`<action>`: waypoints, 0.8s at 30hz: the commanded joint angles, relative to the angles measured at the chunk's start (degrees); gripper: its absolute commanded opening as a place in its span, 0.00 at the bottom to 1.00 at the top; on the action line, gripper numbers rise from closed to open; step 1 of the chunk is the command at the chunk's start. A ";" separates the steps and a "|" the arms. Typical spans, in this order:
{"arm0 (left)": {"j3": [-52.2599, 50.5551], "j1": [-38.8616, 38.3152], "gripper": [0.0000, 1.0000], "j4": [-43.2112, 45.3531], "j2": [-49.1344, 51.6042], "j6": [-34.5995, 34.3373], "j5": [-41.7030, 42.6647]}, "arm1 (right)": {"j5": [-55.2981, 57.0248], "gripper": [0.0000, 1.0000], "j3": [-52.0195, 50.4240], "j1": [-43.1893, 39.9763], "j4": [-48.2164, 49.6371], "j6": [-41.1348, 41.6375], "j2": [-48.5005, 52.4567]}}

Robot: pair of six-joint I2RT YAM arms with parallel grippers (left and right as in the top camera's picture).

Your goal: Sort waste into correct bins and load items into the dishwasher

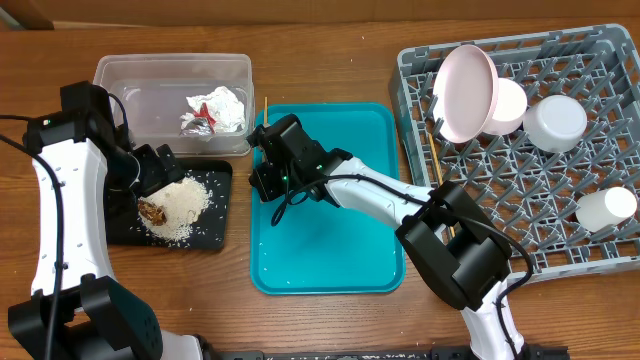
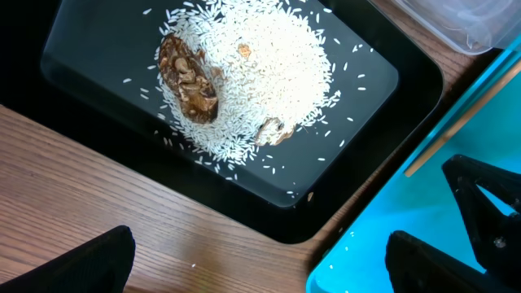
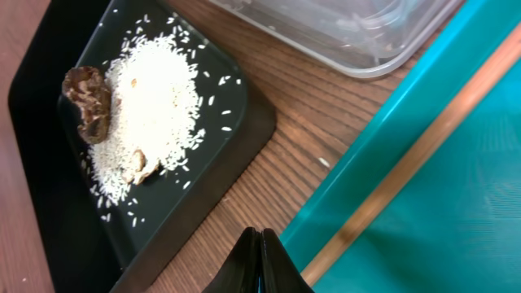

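You have two chopsticks. One chopstick [image 1: 266, 112], thin pale wood, lies over the upper left edge of the teal tray [image 1: 330, 250]. The other chopstick [image 1: 436, 160] is at the left side of the grey rack [image 1: 560, 250], at the frame's right. The rack also holds one plate [image 1: 468, 92], a bowl [image 1: 512, 100] behind it, a second bowl [image 1: 555, 122] and one cup [image 1: 607, 207].

At upper left, the clear tub [image 1: 130, 85] holds one tissue [image 1: 225, 105] and one red wrapper [image 1: 203, 108]. The black tray [image 2: 98, 49] holds a rice heap [image 2: 269, 73] and two brown scraps [image 2: 189, 81].

Your right hand [image 3: 262, 259] is pinched closed on nothing, just beside the first chopstick. Your left hand [image 2: 264, 254] is spread wide and empty, above the table.
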 commanded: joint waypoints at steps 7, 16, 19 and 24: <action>1.22 0.09 1.00 -0.17 -1.07 -1.20 0.44 | 1.68 0.04 0.33 0.33 0.37 0.57 1.51; 1.22 0.09 1.00 -0.17 -1.07 -1.20 0.42 | 1.29 0.04 0.33 0.33 0.15 1.60 3.34; 1.22 0.09 1.00 -0.15 -1.07 -1.20 0.42 | 1.33 0.04 0.33 0.33 0.00 1.60 3.39; 1.22 0.09 1.00 -0.17 -1.07 -1.22 0.42 | 1.99 0.04 0.33 0.31 -1.49 1.60 3.39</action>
